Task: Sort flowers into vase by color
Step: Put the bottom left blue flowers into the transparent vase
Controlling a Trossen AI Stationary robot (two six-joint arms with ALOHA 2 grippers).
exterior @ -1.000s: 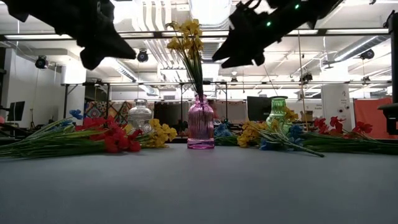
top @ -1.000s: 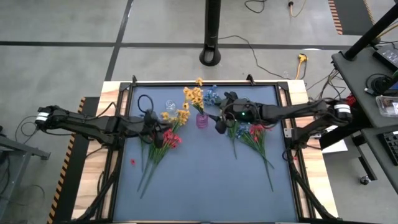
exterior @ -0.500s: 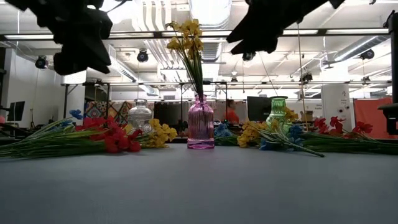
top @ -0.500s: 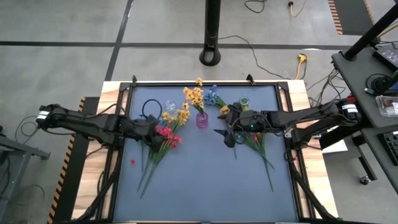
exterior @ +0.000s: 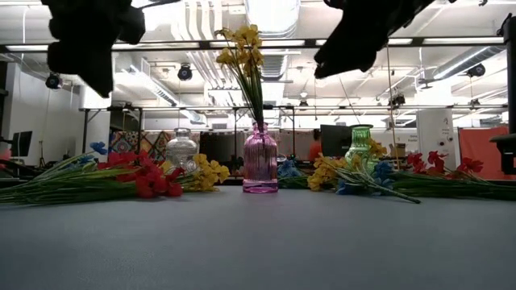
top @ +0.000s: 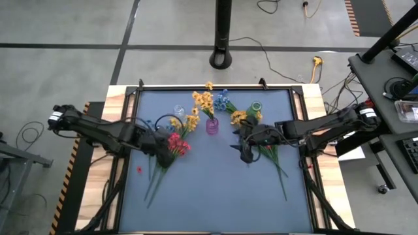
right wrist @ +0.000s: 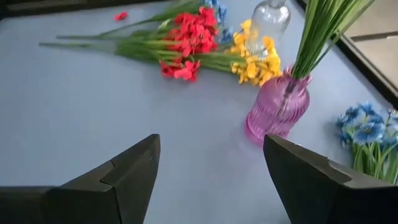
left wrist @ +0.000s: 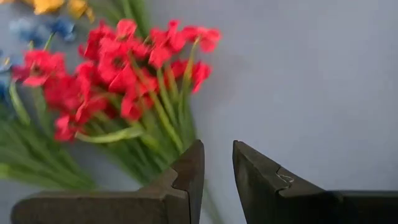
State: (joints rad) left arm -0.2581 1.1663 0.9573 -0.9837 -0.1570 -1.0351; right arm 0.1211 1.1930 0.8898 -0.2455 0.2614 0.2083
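A pink vase (top: 212, 126) stands at the table's far middle with yellow flowers (top: 204, 101) upright in it. Red flowers (left wrist: 124, 62), yellow ones (top: 185, 122) and blue ones lie flat in a pile on the left. My left gripper (left wrist: 217, 168) hangs over the red flowers' stems and points steeply down. Its fingers are open by a narrow gap with nothing between them. My right gripper (right wrist: 211, 162) is wide open and empty. It hovers near the right pile of flowers (top: 271, 149) and faces the pink vase (right wrist: 277, 112).
A clear vase (top: 178, 111) stands behind the left pile and a green vase (top: 256, 108) behind the right pile. Blue flowers (top: 222, 101) lie next to the pink vase. One loose red blossom (top: 139, 170) lies at the left. The table's near half is bare mat except for flower stems on both sides.
My left gripper has tipped from a slant to pointing steeply down over the red flowers, and has shifted a little toward the near edge. My right gripper has drawn back from the pink vase, toward the near edge and the right.
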